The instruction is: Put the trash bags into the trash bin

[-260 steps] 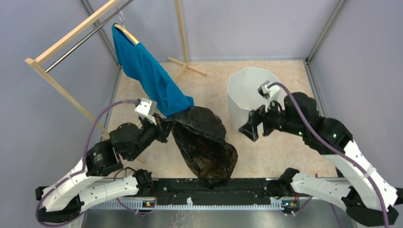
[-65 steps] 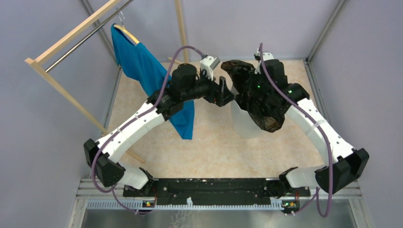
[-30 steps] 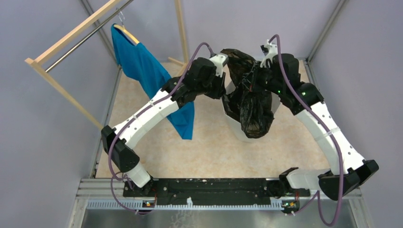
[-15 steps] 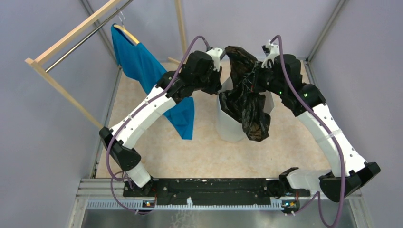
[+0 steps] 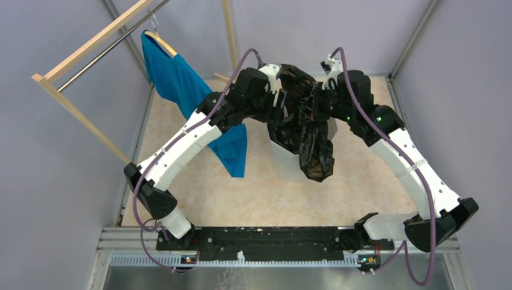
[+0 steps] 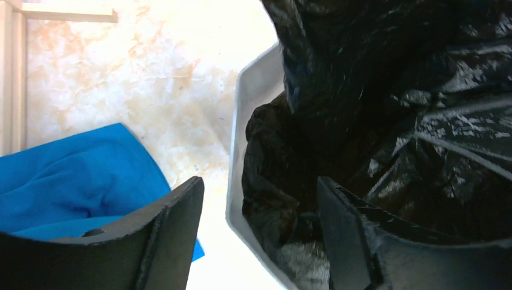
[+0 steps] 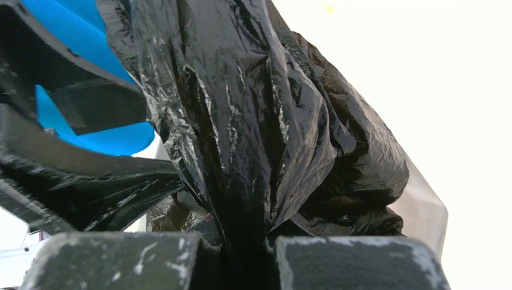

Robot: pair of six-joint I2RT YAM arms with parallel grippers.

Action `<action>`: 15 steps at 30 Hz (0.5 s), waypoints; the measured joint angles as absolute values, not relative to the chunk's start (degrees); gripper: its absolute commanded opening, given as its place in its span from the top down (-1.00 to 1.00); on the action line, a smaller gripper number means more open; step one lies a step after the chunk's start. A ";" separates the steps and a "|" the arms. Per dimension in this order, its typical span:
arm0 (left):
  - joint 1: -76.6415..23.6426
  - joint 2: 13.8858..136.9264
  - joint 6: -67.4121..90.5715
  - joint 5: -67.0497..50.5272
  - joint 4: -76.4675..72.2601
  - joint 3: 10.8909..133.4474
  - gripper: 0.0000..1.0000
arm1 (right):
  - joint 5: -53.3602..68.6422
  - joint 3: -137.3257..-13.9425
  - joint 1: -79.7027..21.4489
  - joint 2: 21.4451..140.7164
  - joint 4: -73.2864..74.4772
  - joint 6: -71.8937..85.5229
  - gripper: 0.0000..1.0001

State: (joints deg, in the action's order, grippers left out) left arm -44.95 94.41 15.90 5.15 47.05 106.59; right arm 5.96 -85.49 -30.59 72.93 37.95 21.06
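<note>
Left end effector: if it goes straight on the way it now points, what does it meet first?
Probably the trash bag, bunched just inside the rim of the trash bin. That rim also sits in line with the open left end effector, so it might touch first; depth is unclear.

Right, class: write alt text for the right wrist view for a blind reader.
The right gripper pinches a gathered fold of the black trash bag, which fills the frame. Behind it show the blue T-shirt and the white trash bin.

The trash bags [image 5: 302,127] cover most of the trash bin [image 5: 282,162]; its inside bottom is hidden
</note>
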 measured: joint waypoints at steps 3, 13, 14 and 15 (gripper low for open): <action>-44.95 92.42 14.66 5.67 47.99 106.61 -0.73 | 5.89 -85.62 -30.61 72.90 37.93 21.15 0.89; -44.91 77.56 12.29 -10.00 39.13 102.83 -0.90 | 4.49 -86.78 -30.61 72.90 36.88 24.73 0.87; -45.01 76.20 12.91 -13.08 36.77 101.43 -0.87 | 4.10 -86.87 -30.61 72.88 36.42 25.61 0.87; -45.34 75.05 13.91 -16.88 33.63 99.70 -0.85 | 3.79 -87.13 -30.61 72.88 36.03 26.89 0.87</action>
State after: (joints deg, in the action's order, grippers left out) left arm -45.34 75.05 13.91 -16.88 33.63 99.70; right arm 3.79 -87.13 -30.61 72.88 36.03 26.89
